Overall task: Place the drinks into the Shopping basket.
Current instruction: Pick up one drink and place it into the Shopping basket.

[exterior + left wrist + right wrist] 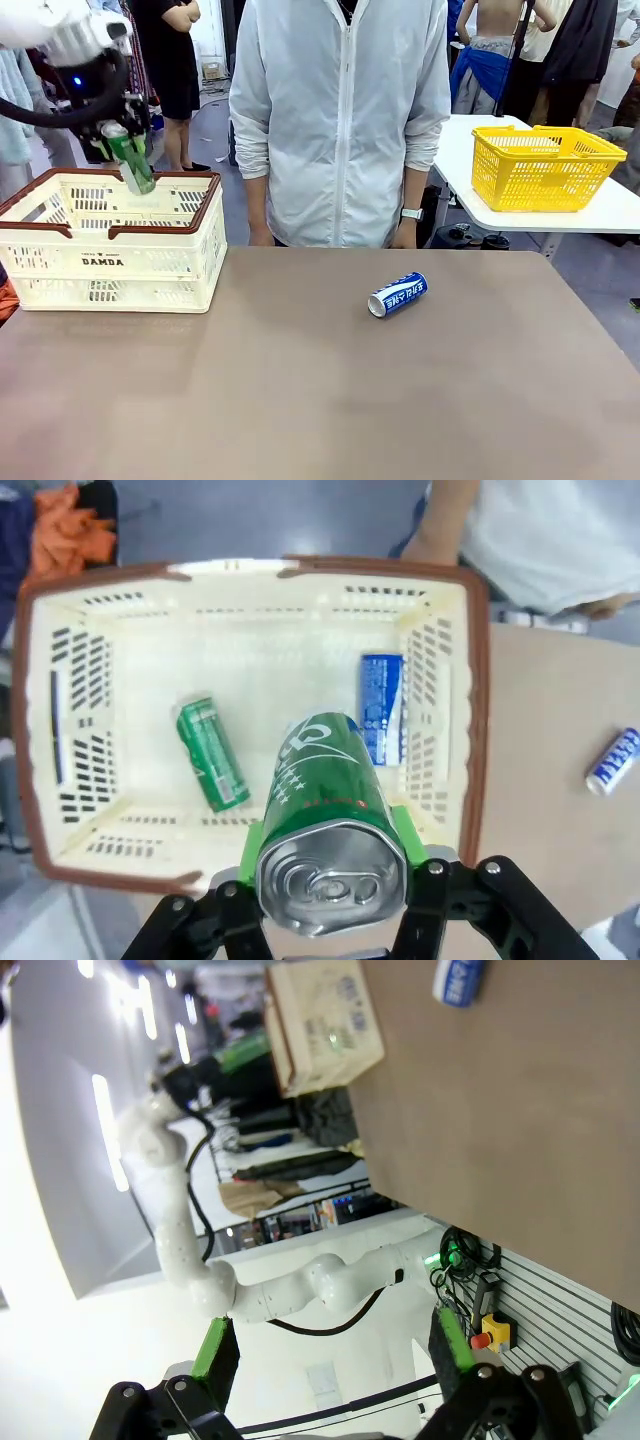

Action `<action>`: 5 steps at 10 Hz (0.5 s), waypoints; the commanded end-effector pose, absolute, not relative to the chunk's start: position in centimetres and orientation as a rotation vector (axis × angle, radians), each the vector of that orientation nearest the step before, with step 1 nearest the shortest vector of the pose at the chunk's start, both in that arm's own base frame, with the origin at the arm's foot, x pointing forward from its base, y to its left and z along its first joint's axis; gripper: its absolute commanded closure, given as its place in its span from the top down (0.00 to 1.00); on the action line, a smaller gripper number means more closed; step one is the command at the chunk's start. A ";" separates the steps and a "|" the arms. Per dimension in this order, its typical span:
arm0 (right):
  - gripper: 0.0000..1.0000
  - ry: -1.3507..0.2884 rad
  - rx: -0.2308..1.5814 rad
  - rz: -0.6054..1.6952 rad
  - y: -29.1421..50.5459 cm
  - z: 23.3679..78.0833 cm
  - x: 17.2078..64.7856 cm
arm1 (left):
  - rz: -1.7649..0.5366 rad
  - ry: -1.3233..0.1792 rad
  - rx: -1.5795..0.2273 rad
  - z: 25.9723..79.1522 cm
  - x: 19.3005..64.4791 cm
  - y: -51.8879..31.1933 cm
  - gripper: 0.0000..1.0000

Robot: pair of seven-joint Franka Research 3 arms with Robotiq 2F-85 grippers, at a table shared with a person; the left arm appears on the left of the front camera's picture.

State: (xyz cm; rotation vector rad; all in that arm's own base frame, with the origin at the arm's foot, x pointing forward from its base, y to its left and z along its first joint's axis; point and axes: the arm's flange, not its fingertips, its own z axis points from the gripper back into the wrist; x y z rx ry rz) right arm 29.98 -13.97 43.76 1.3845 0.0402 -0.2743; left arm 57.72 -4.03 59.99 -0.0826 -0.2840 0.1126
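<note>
My left gripper [120,140] is shut on a green can [130,158], holding it tilted above the cream Shopping basket [150,262] at the table's left end. The left wrist view looks down past the held green can [328,810] into the basket [478,680], where a second green can [212,754] and a blue and white can [382,708] lie on the floor. Another blue and white can [397,295] lies on its side on the brown table, right of centre; it also appears as can [612,761] and can [458,980]. My right gripper [330,1355] is open, with nothing between its green pads.
A person in a white jacket [340,120] stands at the far edge, hands resting near the table. A yellow mesh basket [545,165] sits on a white side table at the back right. The brown table top [320,400] is bare in front.
</note>
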 end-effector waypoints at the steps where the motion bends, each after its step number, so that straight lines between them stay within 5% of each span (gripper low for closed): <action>1: 1.00 0.060 1.386 -0.281 -14.2 44.4 30.0 | 0.177 -0.219 -0.128 59.7 58.5 -4.8 0.00; 2: 1.00 0.060 1.386 -0.281 -14.2 44.4 30.0 | 0.243 -0.103 -0.171 58.7 58.8 -4.3 0.00; 3: 1.00 0.060 1.386 -0.281 -14.2 44.4 30.0 | 0.140 -0.242 -0.089 58.1 58.7 -4.2 0.00; 5: 1.00 0.060 1.386 -0.281 -14.2 44.4 30.0 | 0.140 -0.242 -0.089 58.1 58.7 -4.2 0.00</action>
